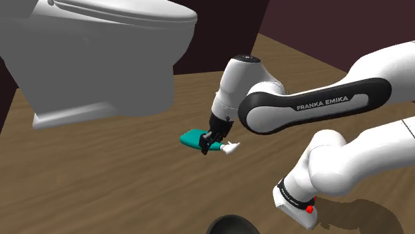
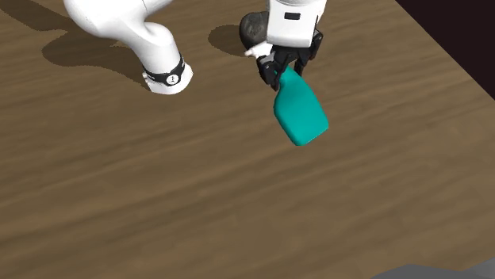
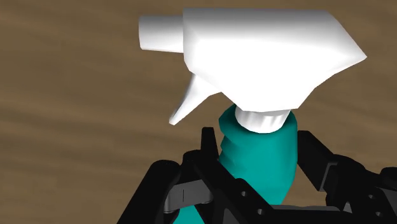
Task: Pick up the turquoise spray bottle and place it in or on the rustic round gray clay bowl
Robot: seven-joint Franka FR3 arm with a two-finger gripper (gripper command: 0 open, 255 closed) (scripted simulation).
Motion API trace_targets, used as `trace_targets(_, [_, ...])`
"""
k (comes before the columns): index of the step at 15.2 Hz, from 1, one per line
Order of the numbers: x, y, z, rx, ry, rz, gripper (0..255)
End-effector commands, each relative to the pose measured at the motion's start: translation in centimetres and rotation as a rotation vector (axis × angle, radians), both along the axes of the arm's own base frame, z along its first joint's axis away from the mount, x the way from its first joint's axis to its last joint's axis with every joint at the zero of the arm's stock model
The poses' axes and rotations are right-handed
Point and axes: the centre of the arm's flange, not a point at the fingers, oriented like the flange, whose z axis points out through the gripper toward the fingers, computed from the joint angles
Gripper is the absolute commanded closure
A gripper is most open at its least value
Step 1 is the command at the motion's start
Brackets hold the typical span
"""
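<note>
Shoulder view: we see a large white toilet at ten o'clock on the wooden floor. The turquoise spray bottle is mid-frame, with the dark bowl at its six o'clock. Wrist view: the black gripper is clamped on the bottle's neck.

"FRANKA EMIKA" on arm (white lettering)

Wooden floor, white toilet, dark wall

Bottle turquoise, sprayer white; pincer black; floor brown.
</note>
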Motion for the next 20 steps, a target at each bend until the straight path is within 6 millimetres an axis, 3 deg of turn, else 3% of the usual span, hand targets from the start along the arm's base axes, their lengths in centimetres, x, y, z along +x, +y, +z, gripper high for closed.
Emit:
trace_targets(1, [-2.2, 1.1, 0.0, 0.000, 0.000, -0.001, 255])
trace_targets(20, [-24.9, 11.8, 0.0, 0.000, 0.000, -0.001, 255])
